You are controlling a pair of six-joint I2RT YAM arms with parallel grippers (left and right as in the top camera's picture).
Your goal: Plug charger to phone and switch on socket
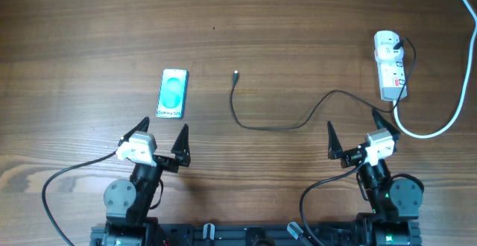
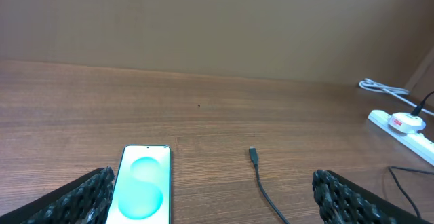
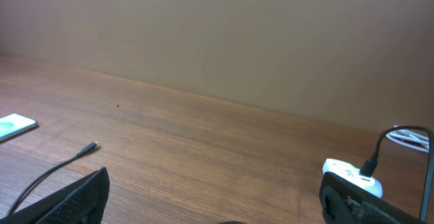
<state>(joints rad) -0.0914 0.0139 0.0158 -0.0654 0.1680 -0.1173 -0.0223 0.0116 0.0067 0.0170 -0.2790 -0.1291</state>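
The phone (image 1: 172, 93) lies flat left of centre, teal screen up, white label strip at its near end; it also shows in the left wrist view (image 2: 144, 187). The charger cable (image 1: 283, 123) curves from its plug tip (image 1: 235, 74) across to the socket (image 1: 390, 65), a white power strip at the right. My left gripper (image 1: 162, 130) stands open just near of the phone, holding nothing. My right gripper (image 1: 355, 123) is open too, near of the socket, empty. The plug tip (image 2: 252, 153) lies ahead between the left fingers (image 2: 88, 197). The socket's end (image 3: 352, 175) shows behind the right finger.
A thicker white cable (image 1: 447, 119) loops from the socket along the table's right edge to the far right corner. Black arm leads (image 1: 56, 183) trail by both arm bases at the near edge. A plain wall closes the far side of the table (image 2: 203, 88).
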